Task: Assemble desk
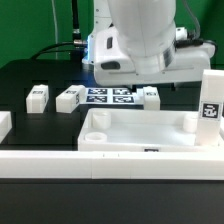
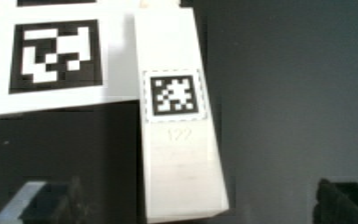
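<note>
Desk leg (image 2: pixel 179 130) lies below downward-pointing arm (image 1: pixel 140 40); pincer (image 2: pixel 194 203) spread wide, straddling it without contact

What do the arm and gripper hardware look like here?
Arm: bulky rounded white shell with dark grey sections, a blue light glowing at its side, black cables behind. Gripper: two dark fingertips; no markings visible.

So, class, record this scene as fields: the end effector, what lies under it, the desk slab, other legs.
end effector: open, empty
below it: white tagged leg, lying flat, not gripped
beside that leg: marker board
desk slab: on the table, sockets up
other legs: three, two lying to the exterior view's left of the marker board, one upright at the slab's right corner
</note>
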Controlling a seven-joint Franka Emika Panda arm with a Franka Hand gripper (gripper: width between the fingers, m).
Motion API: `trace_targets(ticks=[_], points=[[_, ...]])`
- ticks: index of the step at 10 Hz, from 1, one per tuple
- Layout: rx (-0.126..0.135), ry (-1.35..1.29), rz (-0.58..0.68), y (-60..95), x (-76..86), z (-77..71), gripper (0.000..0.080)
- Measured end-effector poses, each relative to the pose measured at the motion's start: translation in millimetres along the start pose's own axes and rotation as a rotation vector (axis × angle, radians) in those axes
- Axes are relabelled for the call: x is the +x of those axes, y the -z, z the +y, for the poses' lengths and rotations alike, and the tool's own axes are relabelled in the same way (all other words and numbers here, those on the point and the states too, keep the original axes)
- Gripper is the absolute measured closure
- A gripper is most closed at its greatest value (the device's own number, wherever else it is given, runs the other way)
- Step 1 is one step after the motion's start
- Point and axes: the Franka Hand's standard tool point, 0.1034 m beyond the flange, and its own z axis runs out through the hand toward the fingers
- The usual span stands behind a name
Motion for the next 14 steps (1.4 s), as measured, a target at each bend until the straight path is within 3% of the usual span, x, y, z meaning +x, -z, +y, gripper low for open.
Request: trace_targets(ticks=[3, 8, 13, 14], points=[[0.008, -0.002, -0.199, -9.5, 6.1, 1.4, 0.0151], [-0.016, -0.024, -0.228, -31.0, 13.0, -0.4, 0.0151], [-0.015, -0.018, -0.220, -35.0, 16.9, 1.1, 0.0179], [-0.014, -0.018, -0.220, -35.2, 16.9, 1.1, 0.0359]])
